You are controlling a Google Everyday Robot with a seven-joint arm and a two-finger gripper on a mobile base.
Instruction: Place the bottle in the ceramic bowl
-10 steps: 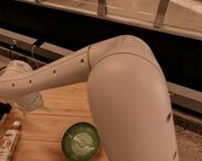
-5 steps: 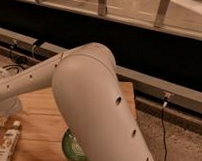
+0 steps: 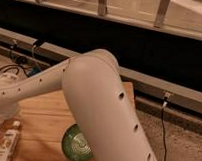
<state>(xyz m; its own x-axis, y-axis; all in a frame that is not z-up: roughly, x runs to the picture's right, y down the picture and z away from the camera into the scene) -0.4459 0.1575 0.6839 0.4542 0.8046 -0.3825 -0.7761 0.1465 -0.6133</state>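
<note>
The bottle [image 3: 7, 143] lies on the wooden table [image 3: 43, 114] at the lower left; it is whitish with a pale label and a pale cap pointing away from me. The dark-green ceramic bowl [image 3: 74, 143] with pale rings stands to its right at the bottom edge. Its right side is hidden behind my big white arm [image 3: 103, 105]. My gripper [image 3: 0, 114] is at the far left edge, just above the bottle's cap end, and is mostly cut off by the frame. The bowl holds nothing that I can see.
The arm's elbow fills the middle and crosses the table from the right. A grey rail [image 3: 160, 88] runs along the dark wall behind. Cables [image 3: 11, 70] lie on the floor at the left, and one thin cable [image 3: 163, 125] hangs at the right.
My arm's elbow has swung left and toward the camera and now covers the bowl's right side. The forearm end has stayed near the bottle. Bottle and bowl have not moved.
</note>
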